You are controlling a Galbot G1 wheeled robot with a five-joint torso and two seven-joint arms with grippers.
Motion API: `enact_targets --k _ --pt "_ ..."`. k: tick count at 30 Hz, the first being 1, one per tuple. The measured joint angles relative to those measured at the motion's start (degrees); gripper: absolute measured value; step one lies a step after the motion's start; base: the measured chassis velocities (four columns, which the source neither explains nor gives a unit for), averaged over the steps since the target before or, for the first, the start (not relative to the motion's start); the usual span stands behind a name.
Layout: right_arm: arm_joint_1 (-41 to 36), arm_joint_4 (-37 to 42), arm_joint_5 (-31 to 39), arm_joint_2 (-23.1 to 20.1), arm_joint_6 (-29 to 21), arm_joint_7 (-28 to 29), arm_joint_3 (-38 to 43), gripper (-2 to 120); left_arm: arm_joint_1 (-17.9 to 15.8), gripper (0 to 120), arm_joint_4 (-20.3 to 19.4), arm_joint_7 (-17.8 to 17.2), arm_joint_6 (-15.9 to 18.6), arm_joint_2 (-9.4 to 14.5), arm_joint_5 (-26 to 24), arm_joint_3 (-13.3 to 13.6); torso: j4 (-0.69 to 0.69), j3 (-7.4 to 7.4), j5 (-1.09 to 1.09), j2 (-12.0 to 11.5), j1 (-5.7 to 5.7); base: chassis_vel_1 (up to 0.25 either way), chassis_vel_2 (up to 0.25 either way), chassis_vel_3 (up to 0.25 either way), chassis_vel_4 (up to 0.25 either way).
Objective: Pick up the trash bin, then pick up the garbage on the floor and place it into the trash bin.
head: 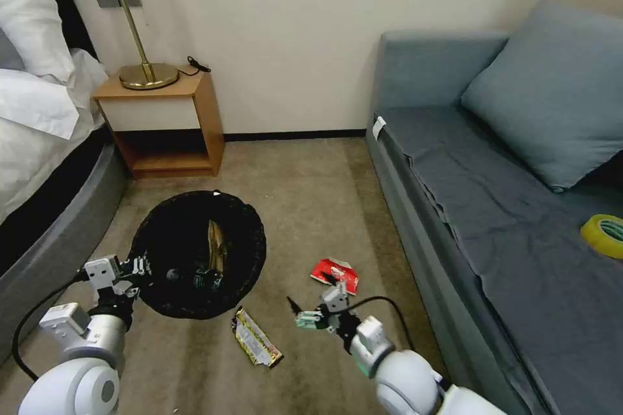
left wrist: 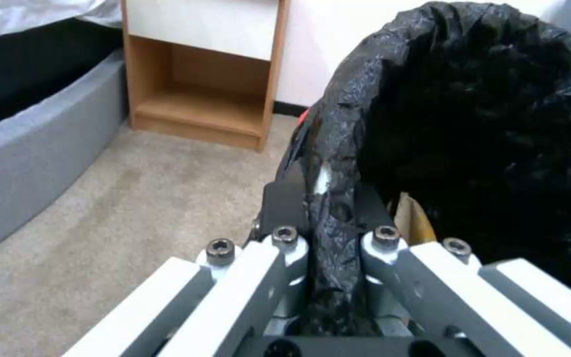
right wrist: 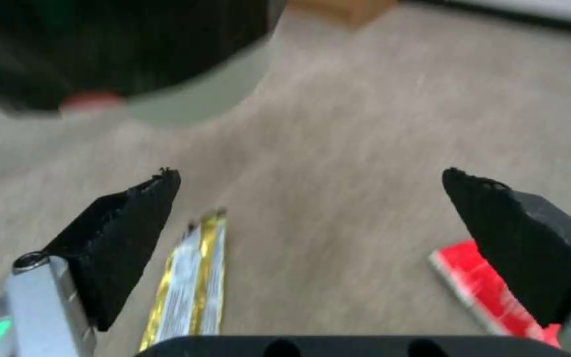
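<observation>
The pale trash bin (head: 188,233) with its black liner hangs tilted from my left gripper (head: 139,267), which is shut on the left rim. The left wrist view shows the fingers (left wrist: 282,198) clamped on the liner-covered rim of the bin (left wrist: 484,124). Inside lie crumpled brown paper (head: 216,245) and a small bottle (head: 202,279). On the carpet lie a brown-gold wrapper (head: 257,339) and a flat red packet (head: 335,274). My right gripper (head: 311,293) hovers open between them, above the floor. In the right wrist view the wrapper (right wrist: 193,282) and the packet (right wrist: 481,285) flank the open gripper (right wrist: 309,173).
A wooden nightstand (head: 162,123) with a brass lamp (head: 148,74) stands at the back wall, beside the bed (head: 39,142) on the left. A grey sofa (head: 493,207) runs along the right, with a yellow tape roll (head: 603,235) on it. Open carpet lies between them.
</observation>
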Motion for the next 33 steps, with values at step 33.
enact_targets --k 33 --pt "16.4 -25.4 8.1 14.7 -13.2 -6.0 -21.5 100 -1.6 4 3.3 1.0 -1.5 -0.6 0.1 1.6 0.00 0.00 0.00 0.0 0.00 0.000 0.000 0.000 0.000"
